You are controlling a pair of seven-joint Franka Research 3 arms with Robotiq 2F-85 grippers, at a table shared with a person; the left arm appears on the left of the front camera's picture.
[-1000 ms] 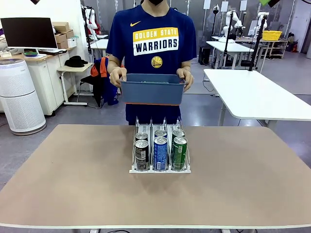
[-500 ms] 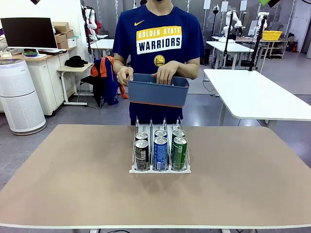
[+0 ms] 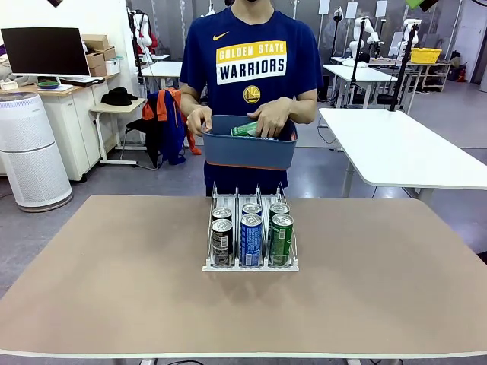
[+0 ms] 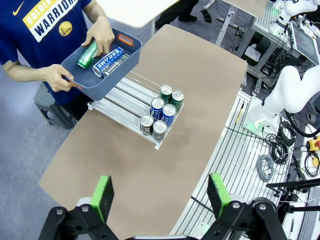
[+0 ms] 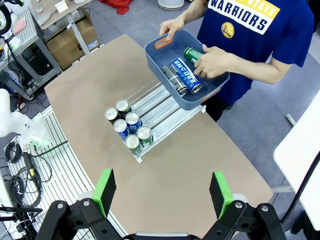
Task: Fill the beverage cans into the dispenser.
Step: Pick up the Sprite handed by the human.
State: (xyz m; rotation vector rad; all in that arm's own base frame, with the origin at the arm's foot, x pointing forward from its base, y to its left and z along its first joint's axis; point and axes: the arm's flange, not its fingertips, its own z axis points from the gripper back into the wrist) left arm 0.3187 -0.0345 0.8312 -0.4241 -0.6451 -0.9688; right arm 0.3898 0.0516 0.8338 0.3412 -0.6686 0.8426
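Note:
The white dispenser (image 3: 250, 267) stands mid-table with several beverage cans (image 3: 251, 240) at the front of its three lanes: black, blue, green. Behind it a person holds a blue-grey bin (image 3: 249, 150) in one hand. The other hand lifts a green can (image 3: 245, 129) out of it. From above, the left wrist view gives the dispenser (image 4: 122, 97), the bin (image 4: 95, 86) and the green can (image 4: 86, 55) beside a blue one (image 4: 107, 59). My left gripper (image 4: 161, 196) hangs open high over the table. My right gripper (image 5: 162, 192) is open too, high above the table.
The brown tabletop (image 3: 114, 274) is bare around the dispenser on both sides. A white table (image 3: 403, 144) stands behind at the right. An air purifier (image 3: 30, 148) and a desk are at the far left. Cables and a metal frame (image 4: 250, 165) lie past the table's near edge.
The person went from holding the bin with both hands to one, reached in with the other and raised a green can. The cans in the dispenser stayed put.

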